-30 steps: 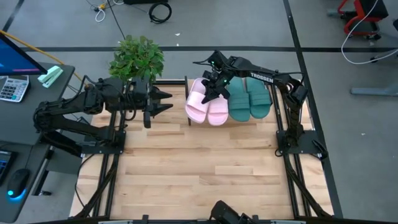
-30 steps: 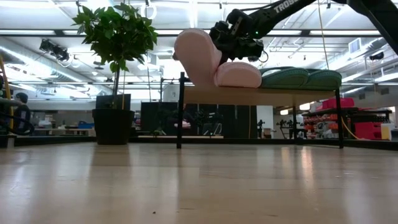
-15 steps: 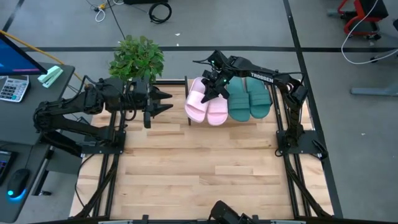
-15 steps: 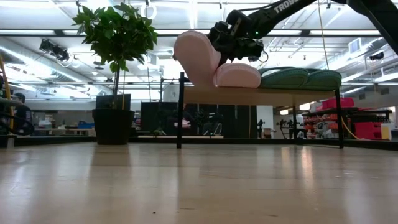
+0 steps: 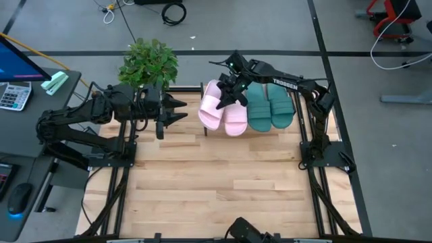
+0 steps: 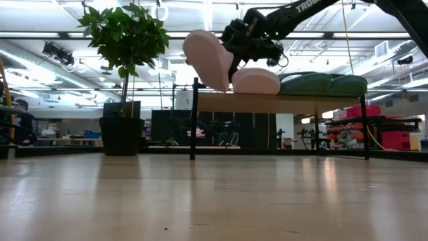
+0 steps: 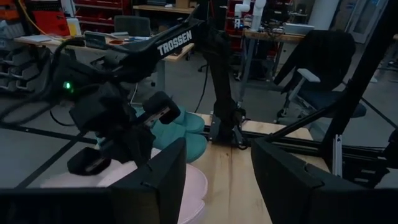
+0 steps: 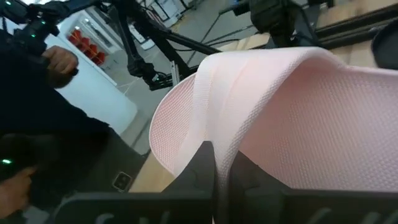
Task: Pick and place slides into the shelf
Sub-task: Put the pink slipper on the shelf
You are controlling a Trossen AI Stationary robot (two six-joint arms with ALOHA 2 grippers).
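My right gripper [image 5: 228,91] reaches from the table's right over the shelf [image 6: 301,102] at the far edge and is shut on one pale pink slide [image 5: 210,108], which stands tilted up in the low view [image 6: 207,59]. The other pink slide [image 5: 236,116] and two teal slides [image 5: 270,106] lie side by side, soles down, on the shelf's plank. My left gripper [image 5: 183,109] hovers open just left of the shelf, fingers pointing toward it. The left wrist view shows the right gripper [image 7: 118,127] above the pink slide [image 7: 189,186]. My right gripper pinches the pink slide's wide strap at its edge [image 8: 225,134] between its two fingers [image 8: 199,171], coming down at a slant from the far right. The slide is tipped steeply, sole facing left. Whether its lower end [image 6: 224,86] still touches the shelf cannot be told.
A potted plant [image 5: 148,62] stands at the far left corner, close behind my left gripper. The wooden tabletop [image 5: 216,182] stretches wide in front of the shelf. A keyboard and monitor [image 5: 13,81] sit off the table's left side.
My right gripper has risen a little and swung toward the table's left, keeping its hold. The pink slide has tipped up more steeply and shifted left, away from the other pink slide, on which it leaned before.
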